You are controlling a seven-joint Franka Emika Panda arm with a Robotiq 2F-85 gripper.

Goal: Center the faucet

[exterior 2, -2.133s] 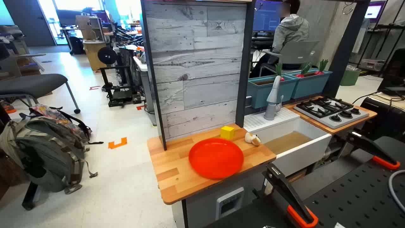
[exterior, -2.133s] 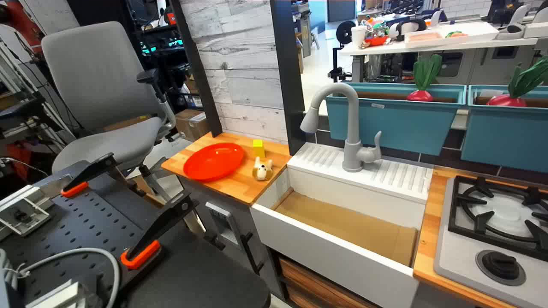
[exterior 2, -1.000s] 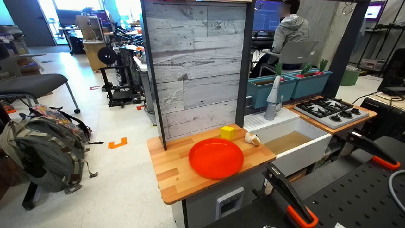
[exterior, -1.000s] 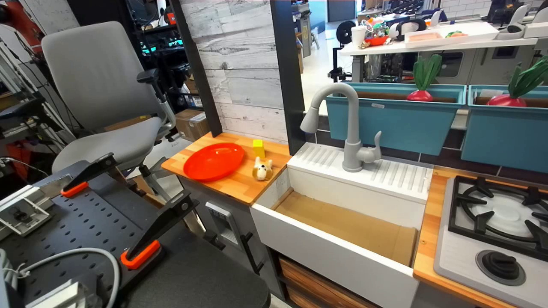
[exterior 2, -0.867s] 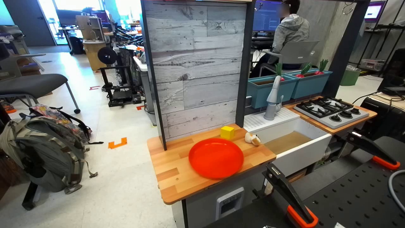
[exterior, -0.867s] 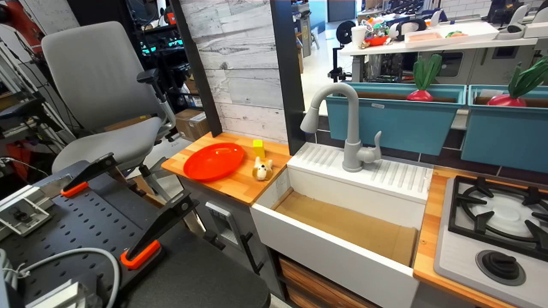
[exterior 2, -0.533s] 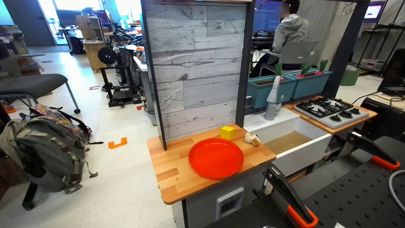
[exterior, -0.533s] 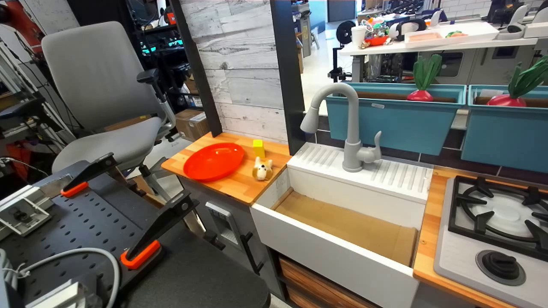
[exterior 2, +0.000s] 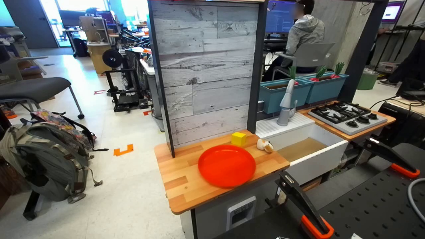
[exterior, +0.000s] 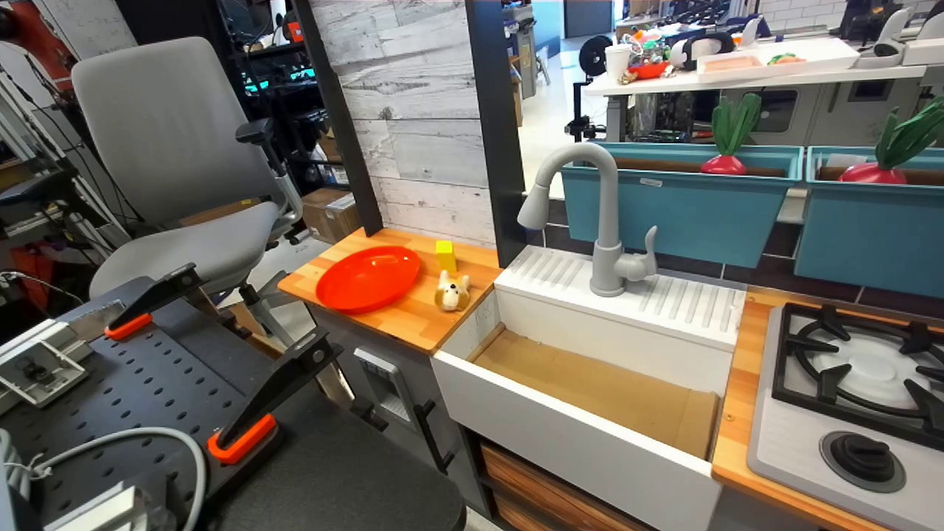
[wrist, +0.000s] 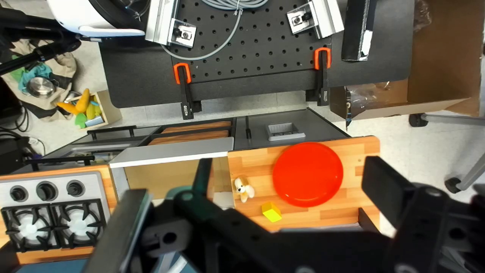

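Background legs (exterior 2: 405,65) apparently shifted; pincer (wrist: 252,178) gapes wide.

Diffuse, bright indoor illumination prevails in both exterior views, with soft shading on the faucet (exterior: 608,203) and deeper shadow beneath the sink (exterior: 575,446). In an exterior view, the background windows (exterior 2: 74,4) are overexposed, the floor (exterior 2: 129,186) shows pale glare, and the seated person (exterior 2: 305,36) has a blurred face; the dark upright (exterior 2: 366,49) leans toward the frame edge, consistent with wide-angle distortion. In the wrist view, the gripper (wrist: 254,177) is dark and out of focus, the bench (wrist: 354,151) comparatively sharp; a small highlight marks the lower rim of the red plate (wrist: 307,174).
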